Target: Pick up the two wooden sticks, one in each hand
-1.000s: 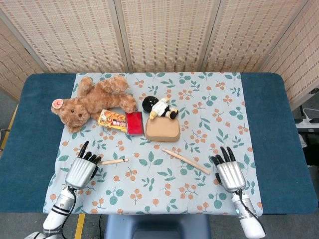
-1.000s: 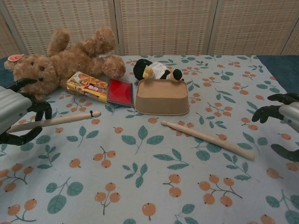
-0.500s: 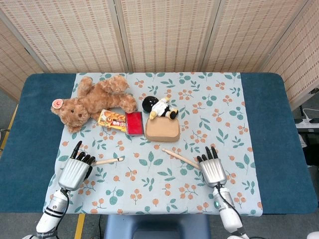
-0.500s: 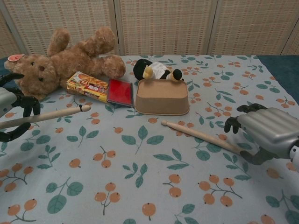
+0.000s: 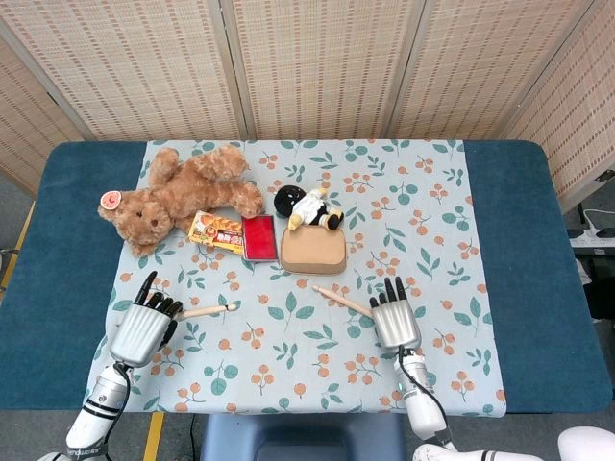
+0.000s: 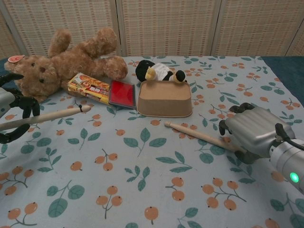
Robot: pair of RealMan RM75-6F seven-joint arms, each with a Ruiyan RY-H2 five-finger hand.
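Head view: left hand (image 5: 140, 329) at table's 8 o'clock, fingers curled around left stick (image 5: 209, 310), stick tip pointing to 3 o'clock. Right hand (image 5: 395, 320) at 5 o'clock, lying over near end of right stick (image 5: 340, 300); grip cannot tell. Bear (image 5: 178, 197), box (image 5: 313, 250) at 11–12 o'clock.

Chest view: left hand (image 6: 10, 116) holds left stick (image 6: 47, 117) off cloth (image 6: 142, 190). Right hand (image 6: 251, 134) covers end of right stick (image 6: 199, 137), which lies on cloth; fingers bent over it, closure unclear.
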